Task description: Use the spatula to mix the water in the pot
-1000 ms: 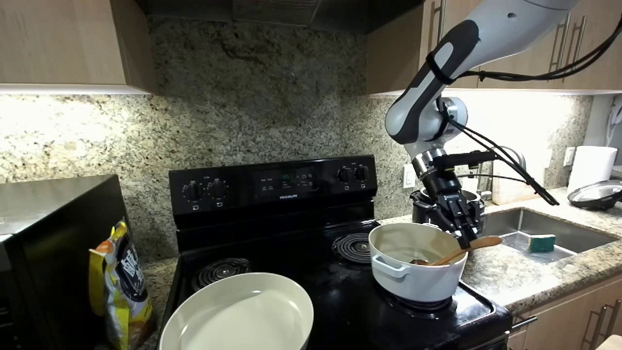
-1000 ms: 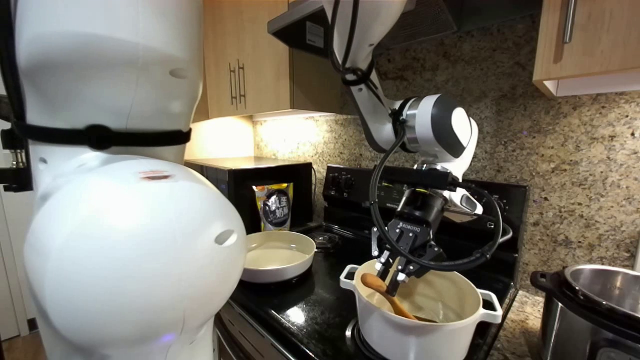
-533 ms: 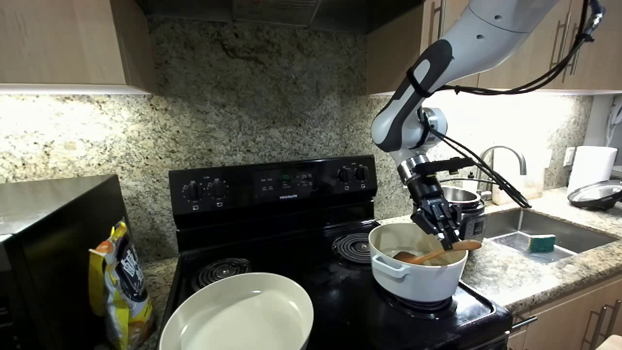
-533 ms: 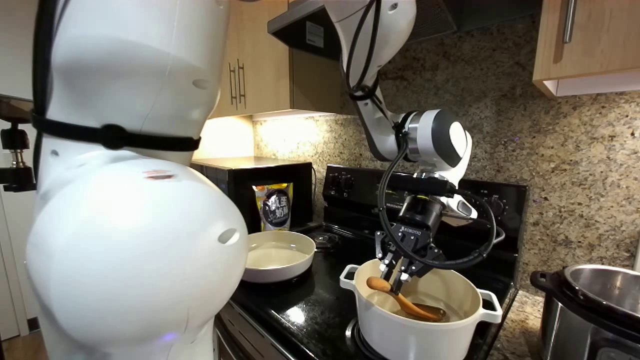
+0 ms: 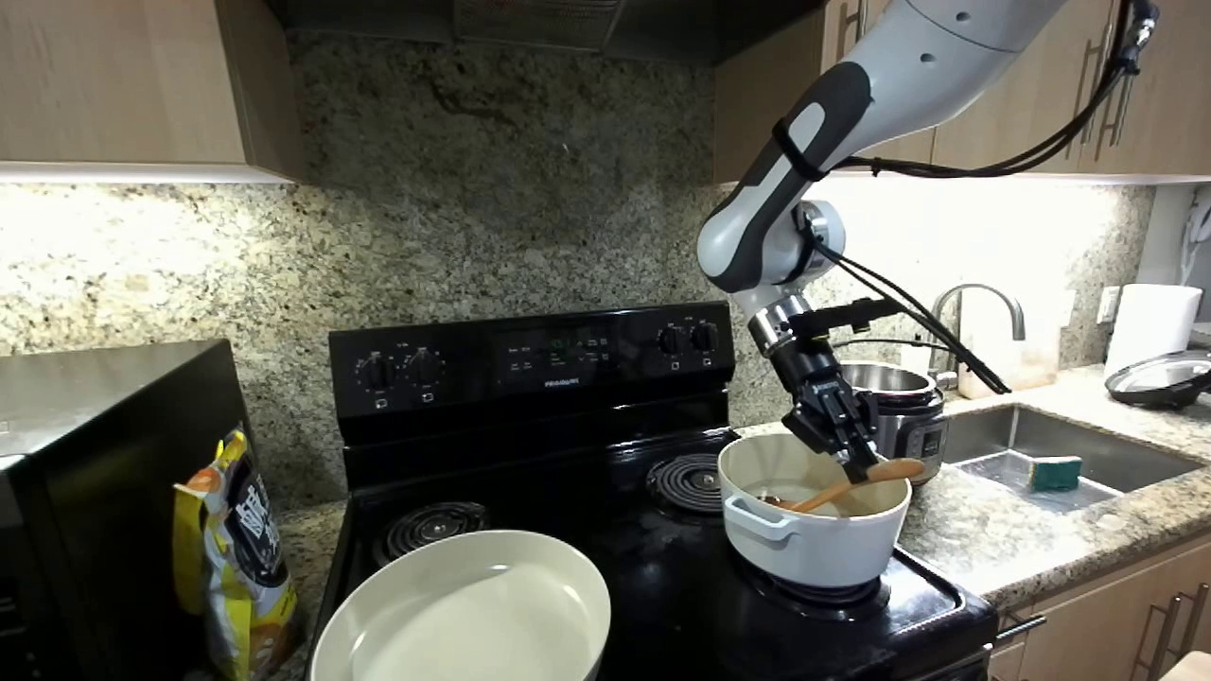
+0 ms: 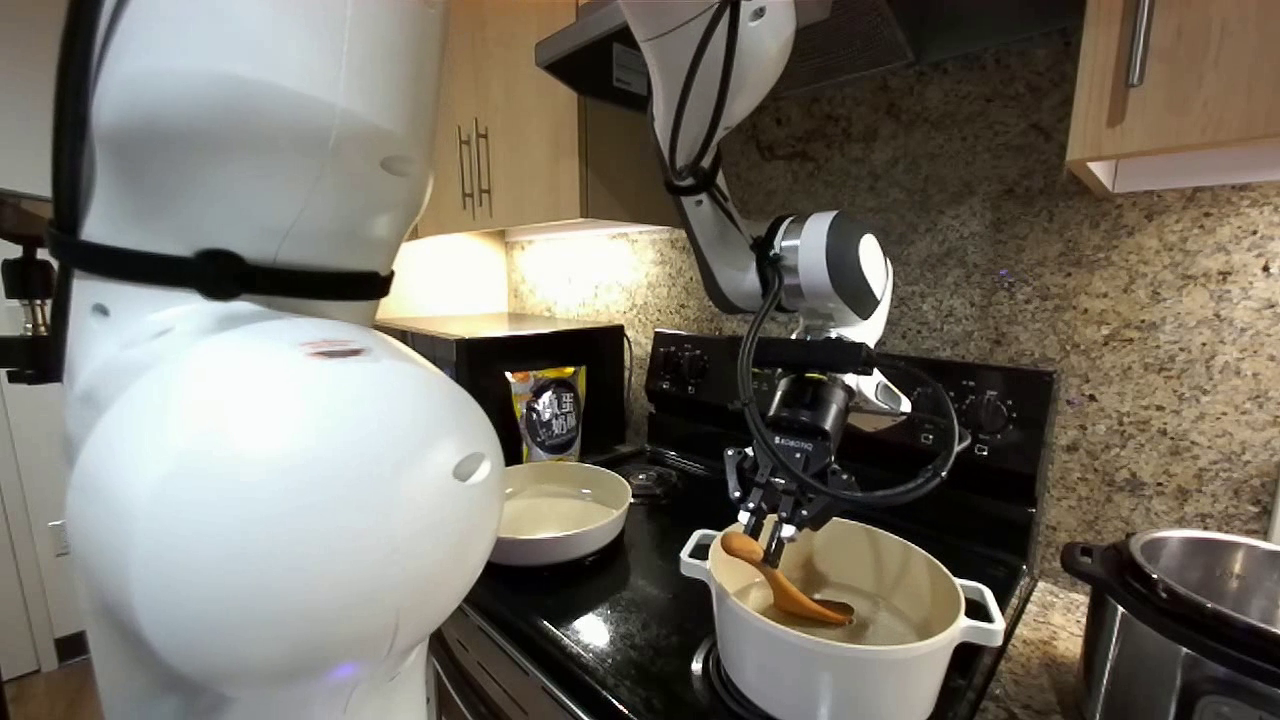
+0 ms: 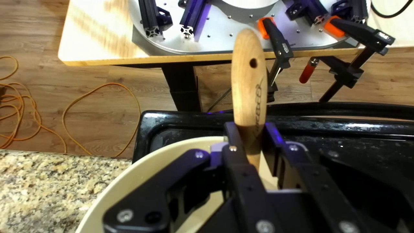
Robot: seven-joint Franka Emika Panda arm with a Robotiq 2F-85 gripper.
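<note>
"Where's the pot (image 6: 830, 670)?"

"On the stove (image 5: 653, 596), over the front burner (image 5: 851, 605) nearest the granite bench (image 5: 984, 539). It's white, and clear water (image 6: 890, 625) shows inside."

"And the spatula (image 7: 247, 84)?"

"Tilted in the pot, lower end down in the water, handle slanting up past the rim. The claw (image 7: 249, 132) has that handle pinched between its fingers."

"What shares the stove?"

"A wide, shallow pan (image 5: 473, 615), apart from the pot. At the back rises a black control panel (image 5: 530, 355) with knobs, then a speckled stone backsplash (image 5: 511, 218) and a dark hood (image 5: 539, 24)."

"And either side?"

"At one, a black, box-shaped appliance (image 5: 123, 492), a yellow and black bag (image 5: 241, 558) upright just beside it. At the other, the bench carries a steel cooker (image 5: 918, 440) near the pot, a sink (image 5: 1135, 459) let into the stone, and a paper towel roll (image 5: 1149, 326)."

"Higher up? Lower down?"

"Pale wooden cabinets (image 5: 123, 85) on the wall; below, a plank floor (image 7: 97, 129) with an orange cord (image 7: 113, 83) looped across it."
</note>
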